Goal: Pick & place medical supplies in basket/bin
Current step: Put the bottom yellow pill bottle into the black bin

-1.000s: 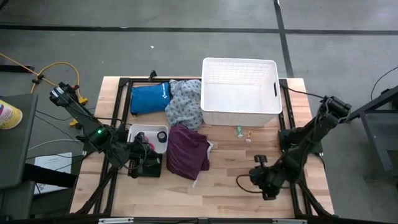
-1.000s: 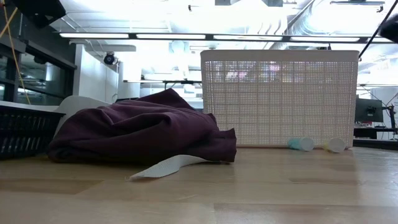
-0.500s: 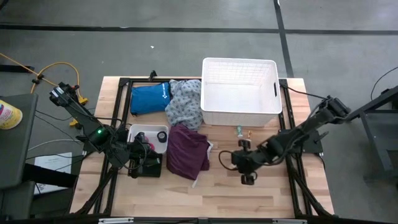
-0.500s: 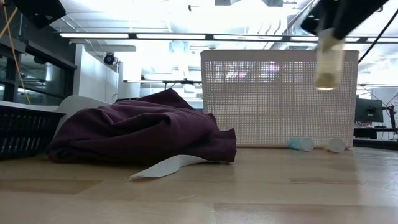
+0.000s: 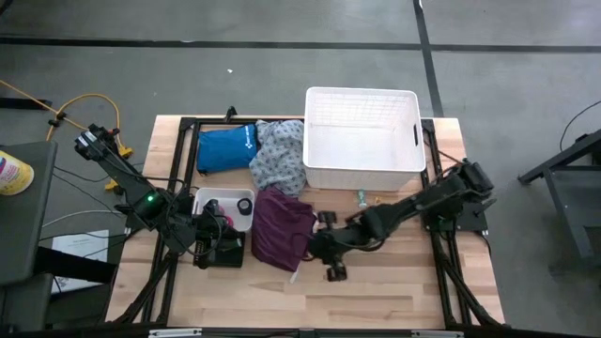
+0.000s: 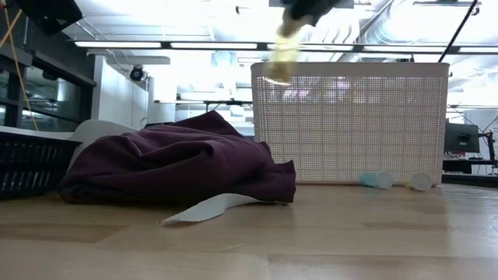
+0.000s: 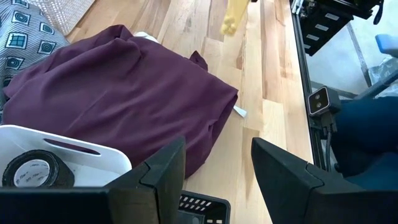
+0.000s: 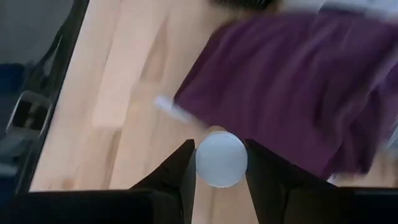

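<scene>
Vial (image 8: 221, 158), white-capped, pinched in right end effector (image 8: 219, 171).

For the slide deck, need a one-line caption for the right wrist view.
Right gripper holds a small white round-topped item above the wooden table, beside the maroon cloth.

The pale bottle (image 6: 285, 50) shows only as a blur, its holder cut off above.

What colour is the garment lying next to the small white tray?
Maroon garment, plain, without pattern; the left wrist view shows it best.
</scene>
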Controlling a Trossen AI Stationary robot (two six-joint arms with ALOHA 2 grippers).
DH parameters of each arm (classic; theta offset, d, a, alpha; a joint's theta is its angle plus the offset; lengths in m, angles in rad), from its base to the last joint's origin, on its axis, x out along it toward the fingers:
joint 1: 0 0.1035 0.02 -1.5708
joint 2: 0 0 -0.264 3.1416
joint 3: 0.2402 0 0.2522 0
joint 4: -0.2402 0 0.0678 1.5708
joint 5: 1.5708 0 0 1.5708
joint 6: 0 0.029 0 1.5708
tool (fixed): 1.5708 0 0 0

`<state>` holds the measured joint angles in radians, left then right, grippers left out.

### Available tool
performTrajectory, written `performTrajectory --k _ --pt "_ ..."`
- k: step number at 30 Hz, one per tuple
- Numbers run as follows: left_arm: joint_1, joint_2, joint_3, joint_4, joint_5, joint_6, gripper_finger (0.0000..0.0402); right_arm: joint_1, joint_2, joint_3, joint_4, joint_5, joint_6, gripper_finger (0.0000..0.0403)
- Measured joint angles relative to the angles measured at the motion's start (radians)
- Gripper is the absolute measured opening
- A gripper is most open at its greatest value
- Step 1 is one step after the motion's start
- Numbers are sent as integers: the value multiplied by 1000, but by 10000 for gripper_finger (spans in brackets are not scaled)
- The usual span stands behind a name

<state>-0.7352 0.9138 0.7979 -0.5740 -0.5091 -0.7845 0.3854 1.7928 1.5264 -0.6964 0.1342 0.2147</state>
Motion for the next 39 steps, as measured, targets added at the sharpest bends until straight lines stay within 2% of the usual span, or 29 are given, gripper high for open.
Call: performTrajectory --k 6,17,27,39 --pt "0 0 0 0 0 0 177 -53 106 132 69 29 -85 107" --pt "0 0 0 3 0 0 177 -101 245 309 152 23 -115 107" --pt "0 0 0 15 0 0 177 -104 243 314 217 -8 -114 107" --pt "1 0 0 50 0 0 177 -104 243 314 216 -7 -104 107"
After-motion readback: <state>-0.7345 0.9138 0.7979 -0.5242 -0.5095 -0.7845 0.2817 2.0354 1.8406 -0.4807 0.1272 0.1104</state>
